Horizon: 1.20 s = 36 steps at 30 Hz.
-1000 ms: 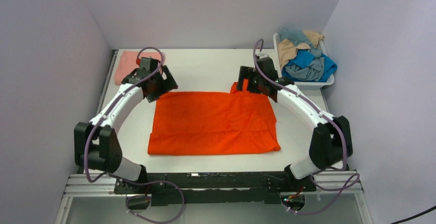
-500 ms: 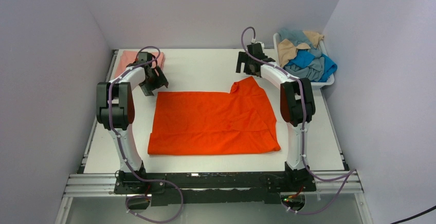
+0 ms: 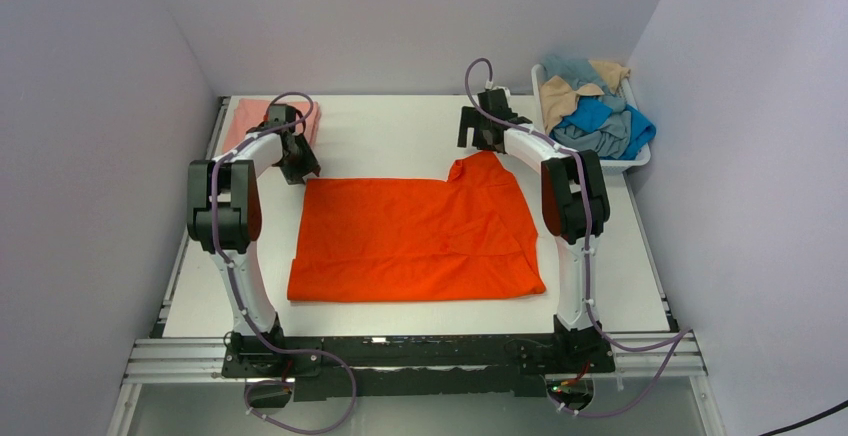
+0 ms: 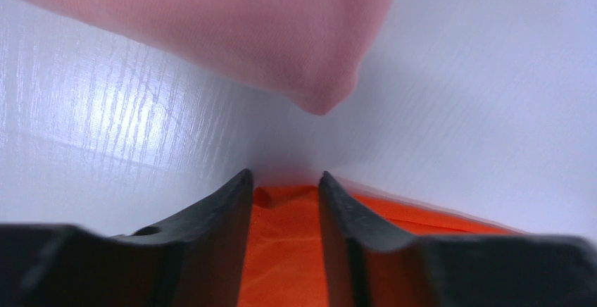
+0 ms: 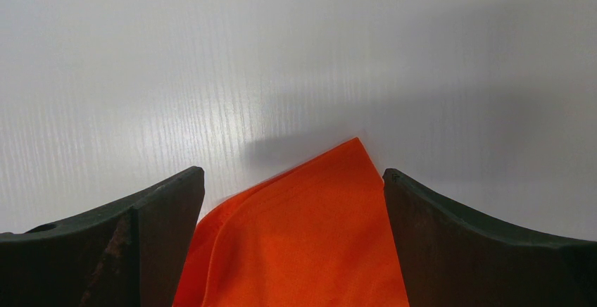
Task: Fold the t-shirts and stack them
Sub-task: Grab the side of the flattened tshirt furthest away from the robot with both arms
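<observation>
the bright orange t-shirt (image 3: 415, 239) lies flat mid-table (image 3: 400, 131) before me, folded to a rough rectangle and lightly creased, its far right corner rumpled and poking out. the salmon-pink t-shirt (image 3: 245, 121) sits folded at my far left. a crumpled heap of t-shirts (image 3: 590, 114), blue, grey-blue, teal and tan, fills the basket (image 3: 612, 166) at my far right.

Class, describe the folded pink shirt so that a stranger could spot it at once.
Find the white table and look to its far-left corner. There lies the salmon-pink t-shirt, folded. Unlike the orange t-shirt spread out mid-table, it is pale and compact.
</observation>
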Motion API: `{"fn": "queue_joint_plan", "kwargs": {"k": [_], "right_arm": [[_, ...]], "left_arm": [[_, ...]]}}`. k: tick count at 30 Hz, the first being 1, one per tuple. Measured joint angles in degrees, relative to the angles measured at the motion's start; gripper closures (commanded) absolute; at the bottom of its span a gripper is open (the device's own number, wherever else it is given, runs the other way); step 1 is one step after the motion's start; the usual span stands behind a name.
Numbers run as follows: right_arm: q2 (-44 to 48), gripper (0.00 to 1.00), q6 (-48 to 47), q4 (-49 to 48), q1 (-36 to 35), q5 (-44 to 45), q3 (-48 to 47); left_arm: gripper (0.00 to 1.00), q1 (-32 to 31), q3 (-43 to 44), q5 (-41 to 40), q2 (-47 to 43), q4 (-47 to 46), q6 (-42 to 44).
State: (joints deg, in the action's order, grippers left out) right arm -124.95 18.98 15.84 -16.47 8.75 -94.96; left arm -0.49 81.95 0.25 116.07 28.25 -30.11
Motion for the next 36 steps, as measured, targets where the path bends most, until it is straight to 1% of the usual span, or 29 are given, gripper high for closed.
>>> {"fn": "queue_joint_plan", "kwargs": {"k": [1, 3, 4, 6, 7, 8, 9, 12, 18, 22, 25, 29, 31, 32, 33, 34, 35, 36], "right_arm": [[0.0, 0.0, -0.1, 0.0, 0.0, 0.0, 0.0], [0.0, 0.0, -0.3, -0.1, 0.0, 0.1, 0.0], [0.0, 0.0, -0.4, -0.2, 0.0, 0.2, 0.0], [0.0, 0.0, -0.6, -0.1, 0.0, 0.2, 0.0], [0.0, 0.0, -0.7, -0.1, 0.0, 0.2, 0.0], [0.0, 0.0, -0.8, -0.2, 0.0, 0.2, 0.0], [0.0, 0.0, -0.9, -0.2, 0.0, 0.2, 0.0], [0.0, 0.01, -1.0, -0.1, 0.0, 0.3, 0.0], [-0.7, 0.09, -1.0, 0.0, 0.1, 0.3, 0.0], [-3.2, 0.15, -1.1, 0.3, 0.1, 0.3, -0.7], [-5.0, 0.25, -1.9, 0.5, 0.0, 1.3, -2.8], [-5.0, 0.44, -2.3, 0.3, 0.0, 1.7, -2.4], [-4.8, 0.59, -2.7, 0.0, 0.1, 2.1, -1.9], [-4.7, 0.69, -2.6, 0.0, 0.2, 2.1, -1.8], [-4.7, 0.83, -2.9, 0.0, 0.2, 2.1, -1.7], [-4.5, 0.93, -3.0, -0.1, 0.2, 2.2, -1.4], [-4.3, 1.0, -3.1, -0.1, 0.2, 2.3, -1.1], [-4.0, 1.0, -3.0, -0.4, 0.3, 2.3, -0.6]], "left_arm": [[0.66, 0.0, -0.2, 0.0, -0.1, 0.0, 0.2], [0.66, -0.1, -0.2, 0.2, -0.1, 0.1, 0.7], [0.69, -0.1, -0.4, 0.3, -0.1, 0.1, 0.9], [0.78, -0.2, -1.0, 0.4, -0.5, -0.3, 1.0], [0.85, -0.2, -1.4, 0.4, -0.8, -0.5, 0.9], [0.96, -0.3, -1.8, 0.5, -0.9, -0.4, 1.1], [1.0, -0.3, -1.9, 0.6, -1.0, -0.3, 1.2], [1.0, -0.5, -1.8, 1.1, -1.0, -0.1, 1.6], [1.0, -0.8, -1.9, 1.2, -1.2, 0.1, 2.0], [1.0, -0.8, -2.1, 1.4, -1.4, 0.3, 2.0], [1.0, -0.9, -2.1, 1.7, -1.5, 0.3, 2.0], [1.0, -0.9, -3.2, 1.9, -2.3, 0.3, 2.0], [1.0, -0.9, -3.2, 1.9, -2.6, 0.2, 2.0], [1.0, -0.9, -3.2, 1.9, -2.7, 0.3, 2.0], [1.0, -0.9, -3.2, 1.9, -2.8, 0.3, 2.0], [1.0, -0.9, -3.2, 1.9, -2.9, 0.2, 2.0], [1.0, -0.9, -3.2, 1.9, -2.9, 0.3, 2.0], [1.0, -0.9, -3.3, 1.9, -3.0, 0.2, 2.0]]}}
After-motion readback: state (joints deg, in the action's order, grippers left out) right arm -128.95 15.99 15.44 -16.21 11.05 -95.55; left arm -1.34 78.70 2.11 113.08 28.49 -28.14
